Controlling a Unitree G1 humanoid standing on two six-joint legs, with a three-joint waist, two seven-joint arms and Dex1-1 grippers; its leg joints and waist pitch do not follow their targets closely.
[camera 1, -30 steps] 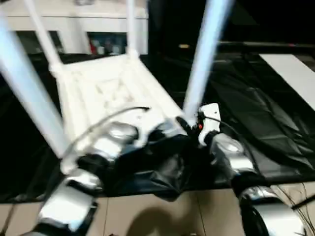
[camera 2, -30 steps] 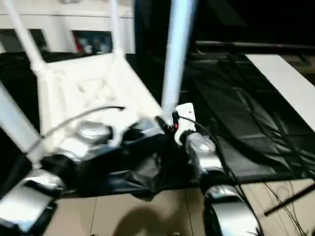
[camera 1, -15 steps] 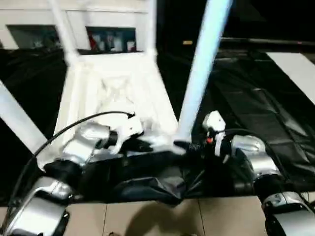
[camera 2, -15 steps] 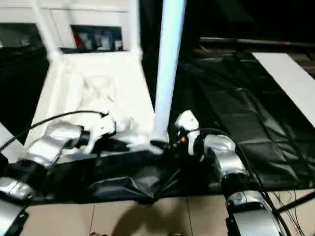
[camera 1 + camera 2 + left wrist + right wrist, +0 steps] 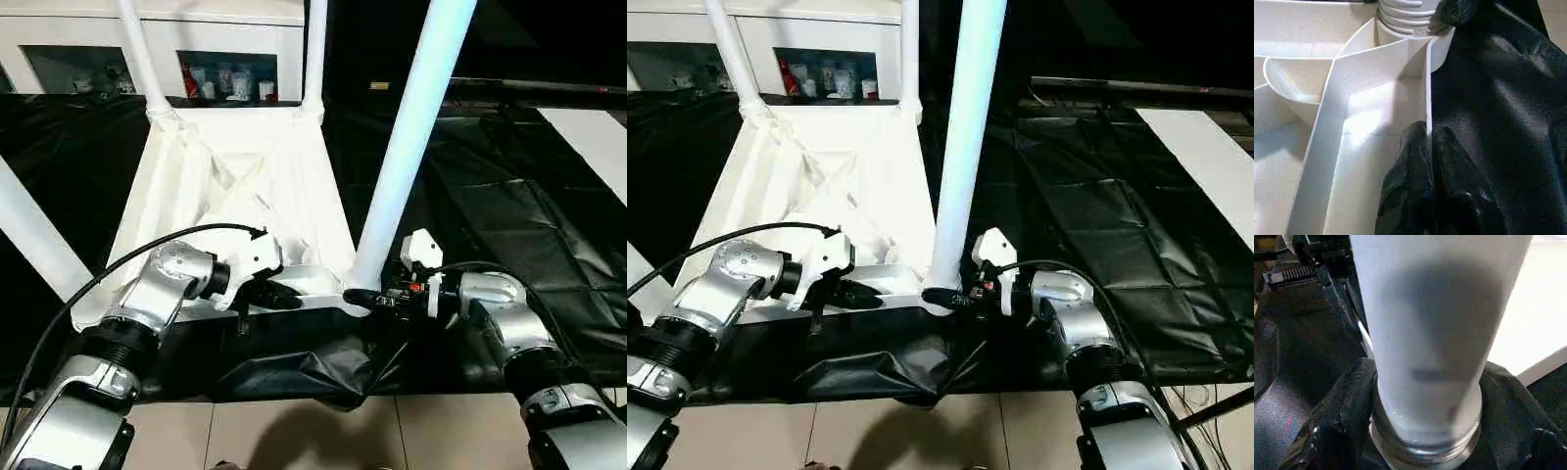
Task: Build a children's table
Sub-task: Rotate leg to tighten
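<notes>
On black sheeting (image 5: pixel 509 206), the tabletop (image 5: pixel 235 186) lies underside up, long axis running away from the robot, legs pointing upward. Left tool (image 5: pixel 284 299) pinches the near rim (image 5: pixel 1427 98); right tool (image 5: pixel 364 297) clasps the near-right leg (image 5: pixel 411 137) at its socket. No writing legible.

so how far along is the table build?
Nearly done. The tabletop lies upside down on the black sheet, with a leg standing at each corner. In hand: the right gripper clasps the base of the near right leg, threads visible at its socket, while the left gripper pinches the tabletop's near rim. Probably left: seat that leg fully, then flip the table upright.
</notes>
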